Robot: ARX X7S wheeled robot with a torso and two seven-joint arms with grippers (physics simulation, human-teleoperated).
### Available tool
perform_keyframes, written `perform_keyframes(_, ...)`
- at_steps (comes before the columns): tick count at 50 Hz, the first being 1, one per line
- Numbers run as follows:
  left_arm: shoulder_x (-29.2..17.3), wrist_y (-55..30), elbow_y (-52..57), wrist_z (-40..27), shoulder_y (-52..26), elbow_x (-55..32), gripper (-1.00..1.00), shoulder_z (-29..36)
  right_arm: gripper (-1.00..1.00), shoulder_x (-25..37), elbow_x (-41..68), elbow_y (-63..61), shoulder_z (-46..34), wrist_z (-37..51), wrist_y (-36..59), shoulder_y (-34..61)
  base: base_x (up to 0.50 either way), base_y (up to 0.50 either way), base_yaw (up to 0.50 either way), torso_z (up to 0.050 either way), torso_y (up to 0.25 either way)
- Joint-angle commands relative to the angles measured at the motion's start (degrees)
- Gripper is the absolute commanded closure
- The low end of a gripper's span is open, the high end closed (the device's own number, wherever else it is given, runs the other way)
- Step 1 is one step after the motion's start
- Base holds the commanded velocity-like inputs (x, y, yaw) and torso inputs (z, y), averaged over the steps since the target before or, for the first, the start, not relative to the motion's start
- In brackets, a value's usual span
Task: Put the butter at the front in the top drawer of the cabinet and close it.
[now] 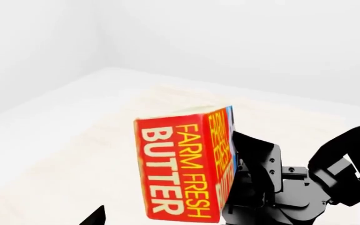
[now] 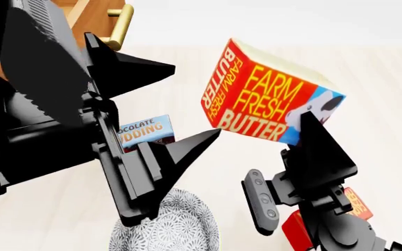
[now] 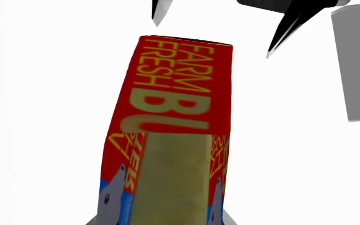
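Observation:
My right gripper [image 2: 295,130] is shut on the blue-cow end of a butter carton [image 2: 271,99] and holds it tilted in the air. The carton also shows in the left wrist view [image 1: 183,168] and in the right wrist view [image 3: 180,117]. My left gripper [image 2: 195,99] is open and empty, its fingertips just left of the carton and apart from it. A second butter carton [image 2: 359,204] lies low at the right, mostly hidden by the right arm. A corner of the orange-brown cabinet [image 2: 82,13] with a brass handle [image 2: 121,23] shows at top left. I cannot tell which drawer it is.
A brown-blue Chocolate Pudding box [image 2: 145,130] stands on the pale table [image 2: 368,78] behind the left fingers. A grey patterned plate [image 2: 173,230] lies at the bottom centre under the left gripper. The left arm [image 2: 33,104] fills the view's left side.

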Motion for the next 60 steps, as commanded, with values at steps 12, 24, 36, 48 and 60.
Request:
perform_keyframes(12, 2.9, -0.4, -1.0, 0.5, -0.7, 1.9, -1.00, 1.9, 1.00, 0.7, -2.0, -0.9, 0.8, -0.7, 1.3, -0.5, 0.00, 0.00, 0.00, 0.000, 0.000)
perform_keyframes(24, 4.6, -0.5, -2.8, 2.1, -0.5, 4.8, -1.00, 2.9, 1.00, 0.7, -1.7, -0.3, 1.5, -0.2, 0.8, -1.2, 0.00, 0.00, 0.00, 0.000, 0.000)
perform_keyframes(36, 5.7, -0.2, -4.3, 4.1, 0.1, 6.9, -1.00, 3.5, 1.00, 0.7, -2.5, -0.5, 1.7, -0.5, 1.0, -1.5, 0.00, 0.00, 0.00, 0.000, 0.000)
perform_keyframes(48, 6.6, 0.0, -4.8, 5.1, 0.2, 8.3, -1.00, 4.1, 1.00, 0.6, -2.8, -0.4, 2.2, -0.5, 0.9, -1.9, 0.00, 0.00, 0.00, 0.000, 0.000)
perform_keyframes(60, 7.8, 0.1, -5.6, 6.1, 0.5, 10.1, -1.00, 5.1, 1.00, 1.2, -3.0, -1.1, 2.8, -0.5, 1.0, -2.7, 0.00, 0.00, 0.00, 0.000, 0.000)
